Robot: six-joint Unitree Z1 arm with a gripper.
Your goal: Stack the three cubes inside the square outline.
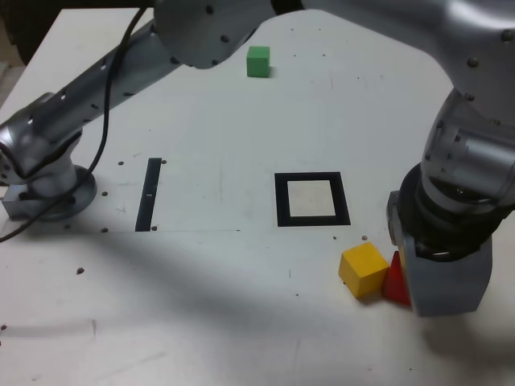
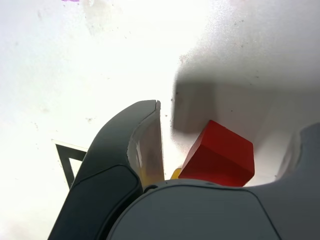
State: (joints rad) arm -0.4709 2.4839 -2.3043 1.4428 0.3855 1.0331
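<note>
The red cube [image 1: 393, 281] [image 2: 220, 155] rests on the white table between my gripper's [image 1: 434, 285] [image 2: 230, 124] two fingers. The wrist view shows a gap on each side of it, so the gripper is open around it and not touching. The yellow cube [image 1: 364, 269] stands right beside the red one, on its left in the exterior view; in the wrist view only a sliver of the yellow cube [image 2: 175, 173] shows. The green cube [image 1: 257, 61] sits far back on the table. The square outline [image 1: 312, 219] lies up and left of the yellow cube in the exterior view, with nothing in it; one corner of the square outline [image 2: 66, 159] shows in the wrist view.
A thin black strip [image 1: 149, 195] lies on the table at the exterior view's left. The arm's base [image 1: 48, 189] with a black cable stands at the far left, and the arm's links span the top of that view.
</note>
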